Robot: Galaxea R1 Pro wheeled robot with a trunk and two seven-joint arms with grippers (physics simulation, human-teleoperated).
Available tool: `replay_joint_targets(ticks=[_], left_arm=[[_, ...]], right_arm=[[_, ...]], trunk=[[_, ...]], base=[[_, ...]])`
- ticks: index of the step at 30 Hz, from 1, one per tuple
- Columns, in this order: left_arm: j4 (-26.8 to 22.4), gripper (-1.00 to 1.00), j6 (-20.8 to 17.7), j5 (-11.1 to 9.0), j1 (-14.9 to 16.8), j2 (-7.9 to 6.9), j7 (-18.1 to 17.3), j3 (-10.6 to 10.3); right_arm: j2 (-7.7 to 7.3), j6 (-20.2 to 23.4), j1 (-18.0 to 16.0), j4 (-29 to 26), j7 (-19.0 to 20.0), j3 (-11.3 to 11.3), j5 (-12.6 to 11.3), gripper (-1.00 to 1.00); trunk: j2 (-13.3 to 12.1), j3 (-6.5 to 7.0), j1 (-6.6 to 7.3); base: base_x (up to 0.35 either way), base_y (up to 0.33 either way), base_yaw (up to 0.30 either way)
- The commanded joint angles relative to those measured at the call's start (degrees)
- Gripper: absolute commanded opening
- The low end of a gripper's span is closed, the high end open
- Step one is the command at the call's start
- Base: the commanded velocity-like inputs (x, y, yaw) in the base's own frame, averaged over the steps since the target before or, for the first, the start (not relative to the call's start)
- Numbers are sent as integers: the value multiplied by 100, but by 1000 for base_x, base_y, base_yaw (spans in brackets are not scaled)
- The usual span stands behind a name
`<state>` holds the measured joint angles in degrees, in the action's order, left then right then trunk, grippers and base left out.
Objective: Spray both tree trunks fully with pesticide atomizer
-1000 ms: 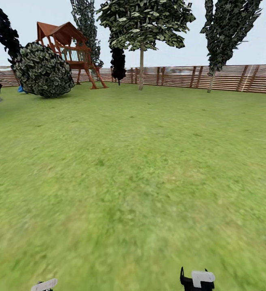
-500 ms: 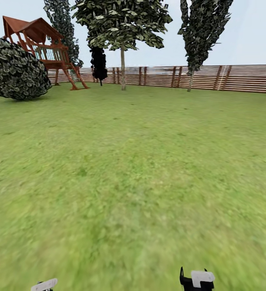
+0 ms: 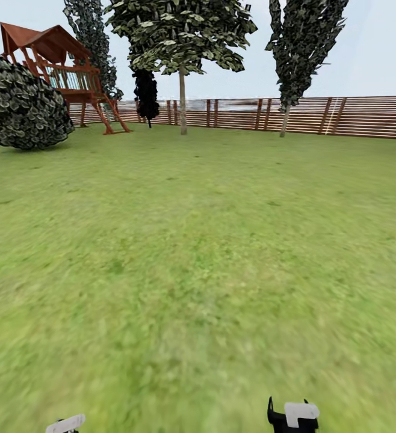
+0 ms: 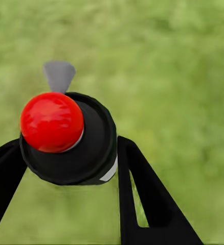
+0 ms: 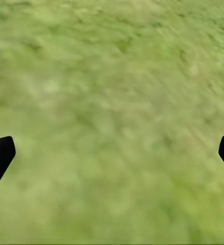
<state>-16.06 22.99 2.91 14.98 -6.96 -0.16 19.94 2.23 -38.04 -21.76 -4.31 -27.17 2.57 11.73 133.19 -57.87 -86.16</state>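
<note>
Though well apart from either trunk, gripped the pesticide atomizer (image 4: 66, 138) in the left jaws, black fingers (image 4: 142, 194) pressed against both sides of its dark round body, red cap (image 4: 51, 121) and grey nozzle (image 4: 59, 75) pointing out over the grass. Carried the right jaws spread wide, tips at the far edges of the wrist view, nothing between them but lawn (image 5: 112, 102) below.

Looked across a broad stretch of open grass toward the slatted fence (image 3: 354, 117). Found both trees just in front of that fence: one upright trunk (image 3: 183, 102) under a broad leafy canopy, one leaning trunk (image 3: 284, 120) a little further along the fence. Passed over the round bush (image 3: 17, 102) and the wooden play tower (image 3: 59, 60) near the fence's other end.

Judged the pickup done. Judged the drive up to the fence line and the coating of both trunks as left to do; could not tell any spray on the bark from so far off.
</note>
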Motion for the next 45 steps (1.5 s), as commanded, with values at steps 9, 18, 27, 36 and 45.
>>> replay_joint_targets(ticks=[9,18,27,36,45], left_arm=[[0,-100,21,16,4,-6,6,30],[-35,-100,12,9,4,-20,-7,36],[-13,-100,12,6,4,-5,-54,29],[6,-100,21,17,4,-7,-57,30],[8,-100,21,25,4,-1,-55,28]], right_arm=[[6,8,-3,9,-61,24,31,100],[6,8,-4,1,-61,24,31,100],[0,8,-2,9,-61,18,29,100],[10,8,-3,9,-61,19,22,100],[13,14,-1,27,-61,15,22,100]], trunk=[[2,-5,-2],[2,-5,-2],[2,-5,-2],[2,-5,-2],[2,-5,-2]], base=[[339,0,222],[339,0,34],[339,0,0],[339,0,0],[339,0,0]])
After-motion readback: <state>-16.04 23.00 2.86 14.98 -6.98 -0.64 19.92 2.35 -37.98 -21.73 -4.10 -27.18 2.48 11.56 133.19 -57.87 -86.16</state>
